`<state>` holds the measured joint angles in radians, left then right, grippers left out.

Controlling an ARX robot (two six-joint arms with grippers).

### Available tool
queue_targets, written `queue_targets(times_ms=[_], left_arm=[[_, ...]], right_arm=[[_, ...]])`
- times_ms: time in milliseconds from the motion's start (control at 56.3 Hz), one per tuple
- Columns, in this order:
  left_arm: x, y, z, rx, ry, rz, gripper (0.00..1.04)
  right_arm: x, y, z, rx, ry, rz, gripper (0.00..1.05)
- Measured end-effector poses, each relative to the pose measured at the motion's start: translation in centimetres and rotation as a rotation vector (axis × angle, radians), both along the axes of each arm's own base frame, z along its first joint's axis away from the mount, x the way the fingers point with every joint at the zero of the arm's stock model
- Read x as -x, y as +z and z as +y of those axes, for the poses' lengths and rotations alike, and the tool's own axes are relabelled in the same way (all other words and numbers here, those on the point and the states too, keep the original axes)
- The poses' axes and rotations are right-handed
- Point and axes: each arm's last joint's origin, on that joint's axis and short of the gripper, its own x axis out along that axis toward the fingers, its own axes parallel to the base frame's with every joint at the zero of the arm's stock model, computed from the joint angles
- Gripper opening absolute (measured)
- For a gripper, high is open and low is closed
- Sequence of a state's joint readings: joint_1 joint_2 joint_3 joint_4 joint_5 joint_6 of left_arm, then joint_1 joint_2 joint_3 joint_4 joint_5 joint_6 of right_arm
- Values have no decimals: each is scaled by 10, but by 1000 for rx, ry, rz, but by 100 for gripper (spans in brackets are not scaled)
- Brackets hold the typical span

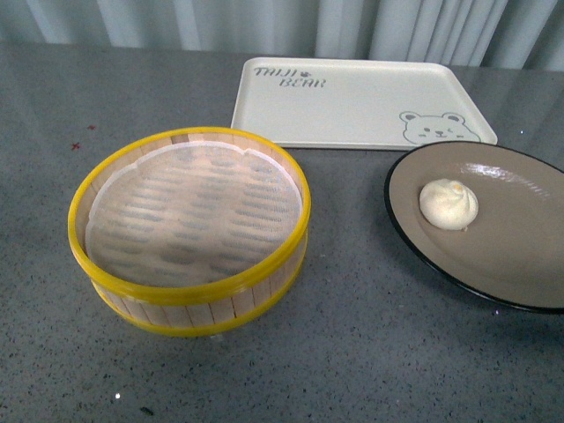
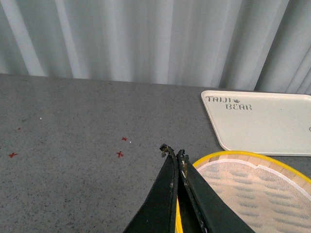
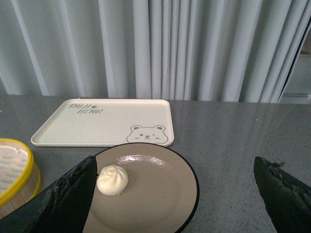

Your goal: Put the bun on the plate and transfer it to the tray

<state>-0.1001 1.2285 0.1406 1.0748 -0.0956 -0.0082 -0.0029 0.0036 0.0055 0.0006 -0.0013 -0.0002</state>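
The bun (image 1: 448,204) lies on the taupe plate (image 1: 520,256) at the right of the table, toward the plate's left side. Behind them sits the cream tray (image 1: 352,106) with the bear face, nothing on it. In the right wrist view the bun (image 3: 112,179) rests on the plate (image 3: 160,194), and my right gripper (image 3: 174,170) stands wide open above and in front of the plate, nothing between its fingers. My left gripper (image 2: 171,151) is shut on nothing, seen against the steamer's left rim in the left wrist view. Neither arm shows in the front view.
A yellow-rimmed wooden steamer basket (image 1: 189,231) with a white liner stands at the centre left, no bun in it. The tray (image 2: 262,121) lies beyond it. Grey curtains hang behind the table's far edge. Small red marks (image 2: 120,154) dot the tabletop.
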Motion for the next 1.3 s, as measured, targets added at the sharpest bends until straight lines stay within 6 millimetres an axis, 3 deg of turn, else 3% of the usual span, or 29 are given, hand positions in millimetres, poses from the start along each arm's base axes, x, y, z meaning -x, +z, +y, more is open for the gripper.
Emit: queue_targets(times_ms=[284, 568, 1296], left_arm=[[29, 1, 16, 1, 6, 0, 4], [50, 6, 16, 1, 5, -17, 4], [78, 14, 17, 1, 5, -43, 4]], right_arm=[[0, 0, 0, 0, 0, 0, 96], [0, 0, 0, 0, 0, 0, 96], [0, 0, 0, 0, 0, 0, 96]])
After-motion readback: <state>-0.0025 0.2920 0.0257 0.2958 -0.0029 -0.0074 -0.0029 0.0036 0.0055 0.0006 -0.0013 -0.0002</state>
